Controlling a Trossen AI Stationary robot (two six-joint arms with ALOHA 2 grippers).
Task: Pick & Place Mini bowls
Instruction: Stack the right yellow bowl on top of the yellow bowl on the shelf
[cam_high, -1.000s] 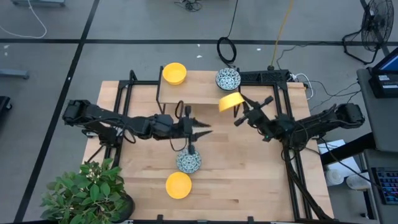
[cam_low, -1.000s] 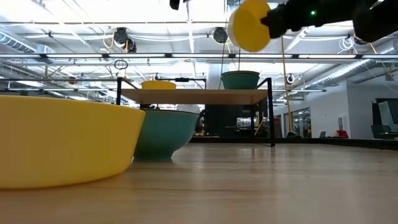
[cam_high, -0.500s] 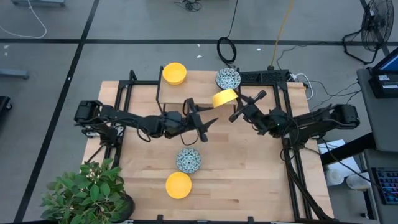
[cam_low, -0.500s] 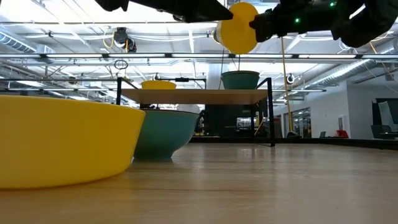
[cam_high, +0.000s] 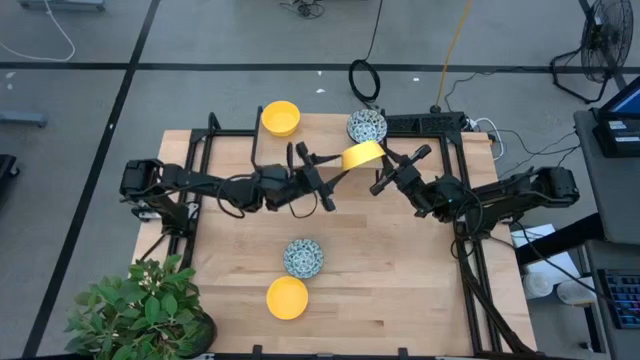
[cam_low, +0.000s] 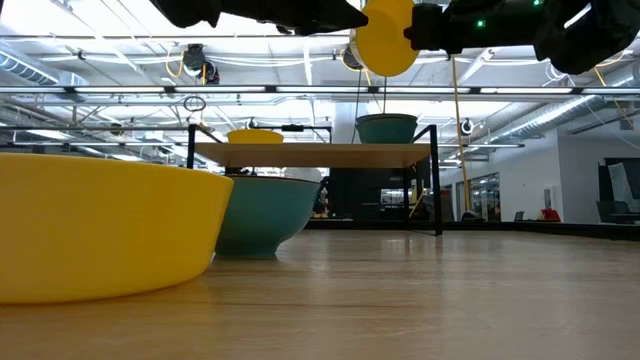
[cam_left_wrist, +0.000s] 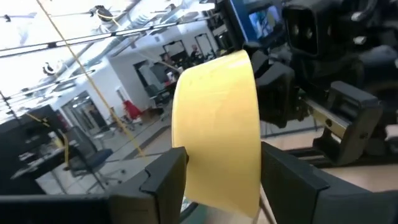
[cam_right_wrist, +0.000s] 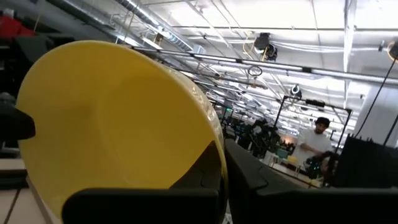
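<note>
My right gripper (cam_high: 383, 170) is shut on a plain yellow mini bowl (cam_high: 362, 156), held high over the table in front of the raised shelf; the low view shows this bowl (cam_low: 388, 40) near its top edge. My left gripper (cam_high: 333, 180) is open, its fingers standing on either side of that same bowl (cam_left_wrist: 217, 124); I cannot tell whether they touch it. A yellow bowl (cam_high: 280, 117) and a patterned bowl (cam_high: 367, 126) sit on the shelf. Another patterned bowl (cam_high: 302, 258) and another yellow one (cam_high: 287, 298) rest on the table near its front. My right gripper pinches the yellow bowl at its rim (cam_right_wrist: 214, 146), one finger (cam_right_wrist: 208, 171) lying against the bowl's hollow side. It comes from the table's right, roughly level. The bowl is lifted clear and tipped on its side, standing on edge in the air.
A wooden shelf (cam_high: 310, 150) on a black frame stands along the table's far edge. A potted plant (cam_high: 140, 310) fills the near left corner. Black frame rails run along both sides. Bare wood lies between the shelf and the two near bowls.
My left gripper has left the spot above the patterned bowl on the table and gone toward the far edge, up to the held yellow bowl, opening and rolling on the way. My right gripper has rolled, shifting the yellow bowl slightly left.
</note>
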